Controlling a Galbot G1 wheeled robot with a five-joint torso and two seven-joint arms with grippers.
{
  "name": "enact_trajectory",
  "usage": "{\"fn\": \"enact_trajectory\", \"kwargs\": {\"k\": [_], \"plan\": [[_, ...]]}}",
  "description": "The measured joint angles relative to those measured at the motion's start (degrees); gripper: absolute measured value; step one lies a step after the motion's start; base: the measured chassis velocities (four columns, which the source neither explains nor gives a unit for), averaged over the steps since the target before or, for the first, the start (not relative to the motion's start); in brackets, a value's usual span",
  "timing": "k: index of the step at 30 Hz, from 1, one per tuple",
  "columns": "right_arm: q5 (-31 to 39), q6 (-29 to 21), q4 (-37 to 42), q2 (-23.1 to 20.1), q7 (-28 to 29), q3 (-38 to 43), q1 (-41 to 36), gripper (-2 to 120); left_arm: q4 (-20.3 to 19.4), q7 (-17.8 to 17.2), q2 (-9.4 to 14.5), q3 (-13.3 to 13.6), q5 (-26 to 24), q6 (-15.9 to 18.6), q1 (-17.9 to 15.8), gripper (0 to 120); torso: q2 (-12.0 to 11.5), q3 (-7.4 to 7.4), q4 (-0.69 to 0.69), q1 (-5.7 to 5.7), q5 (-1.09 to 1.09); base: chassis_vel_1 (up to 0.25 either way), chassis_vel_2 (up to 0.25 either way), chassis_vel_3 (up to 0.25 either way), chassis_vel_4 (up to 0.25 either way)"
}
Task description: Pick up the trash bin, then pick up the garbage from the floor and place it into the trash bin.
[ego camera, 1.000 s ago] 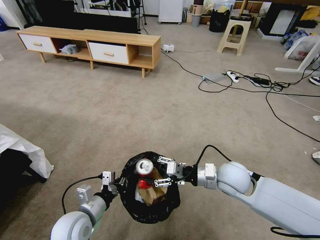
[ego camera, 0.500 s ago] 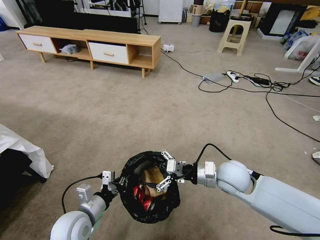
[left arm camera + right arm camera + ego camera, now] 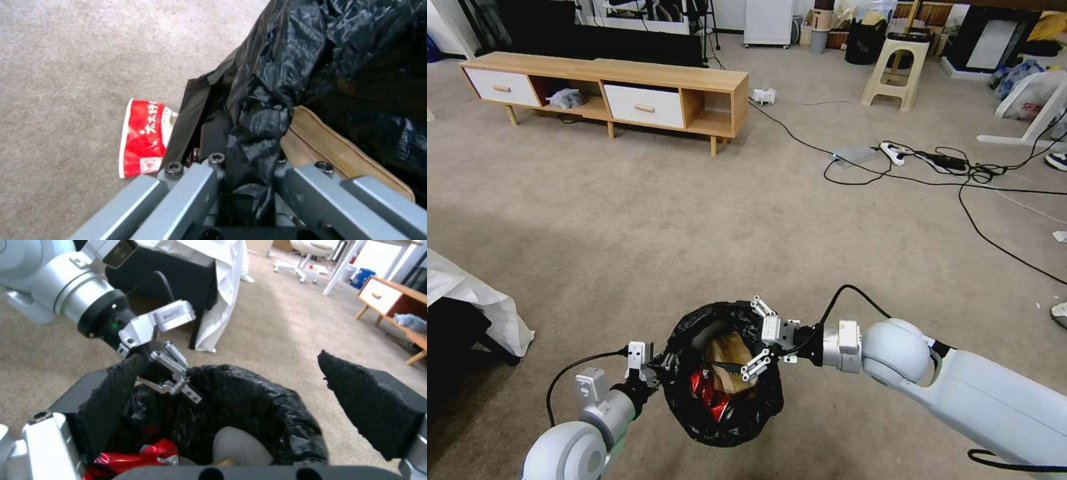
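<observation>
The right gripper (image 3: pixel 758 337) hangs over the mouth of the trash bin (image 3: pixel 724 427), jaws spread and empty, placed so that whatever it lets go falls inside. The left gripper (image 3: pixel 652 363) is clenched on the bin's bag-lined rim, holding it up off the floor within the other arm's reach. Inside lie a crushed red can (image 3: pixel 710 393) and a brown paper box (image 3: pixel 728 357). A red-white snack wrapper (image 3: pixel 143 137) remains on the beige carpet (image 3: pixel 627 220) beneath. Beyond stand a low wooden cabinet (image 3: pixel 607 90), a plastic stool (image 3: pixel 896 70) and tangled cables (image 3: pixel 934 167).
</observation>
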Motion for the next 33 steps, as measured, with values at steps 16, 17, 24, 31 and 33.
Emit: {"fn": "enact_trajectory", "kwargs": {"k": [16, 17, 24, 31, 33], "plan": [[2.2, 0.4, 0.8, -1.0, 2.5, 5.9, -1.9, 100, -0.5, -1.0, -2.0, -5.1, 1.1, -2.0, 3.0, 1, 0.0, 0.0, 0.0, 0.0, 0.0, 0.0, 0.0, 0.0, 0.0], [2.2, 0.6, 0.6, -1.0, 2.8, 6.6, -2.4, 100, -0.4, -1.1, -2.4, -5.8, 1.7, -2.4, 3.3, 1, 0.0, 0.0, 0.0, 0.0, 0.0, 0.0, 0.0, 0.0, 0.0], [2.2, 1.1, -0.5, -0.6, 3.1, 8.6, -4.1, 100, -0.2, -1.5, -4.1, -9.0, 2.8, -3.7, 4.7, 1, 0.0, 0.0, 0.0, 0.0, 0.0, 0.0, 0.0, 0.0, 0.0], [2.2, 1.3, -1.4, 0.8, 4.3, 10.8, -5.6, 100, -0.8, -3.8, -6.2, -12.9, 2.3, -4.6, 5.9, 1, 0.0, 0.0, 0.01, 0.0, 0.0, 0.0, 0.0, 0.0, 0.0], [2.2, 1.3, -1.5, 1.2, 4.5, 11.5, -6.4, 100, -0.8, -4.0, -6.8, -13.9, 2.1, -4.8, 6.1, 1, 0.0, 0.0, 0.01, 0.0, 0.0, 0.0, 0.0, 0.0, 0.0]]}}
